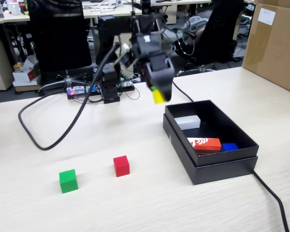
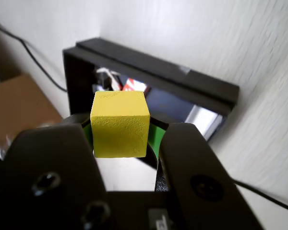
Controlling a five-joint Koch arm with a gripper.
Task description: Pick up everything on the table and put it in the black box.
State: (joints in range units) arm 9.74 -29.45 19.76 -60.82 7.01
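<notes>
My gripper [image 1: 158, 94] is shut on a yellow cube [image 1: 158, 96] and holds it in the air just left of the black box [image 1: 210, 166]. In the wrist view the yellow cube [image 2: 120, 123] sits between the two jaws with green pads, and the black box [image 2: 149, 67] lies below and beyond it. The box holds a white block [image 1: 188, 122], a red and white block [image 1: 204, 144] and a blue block [image 1: 229, 146]. A red cube [image 1: 121, 166] and a green cube [image 1: 68, 181] stand on the table at front left.
A thick black cable [image 1: 63, 130] loops over the table at left. Another cable [image 1: 275, 203] runs from the box to the front right. A cardboard box [image 1: 275, 43] stands at the right. Chairs and desks are behind.
</notes>
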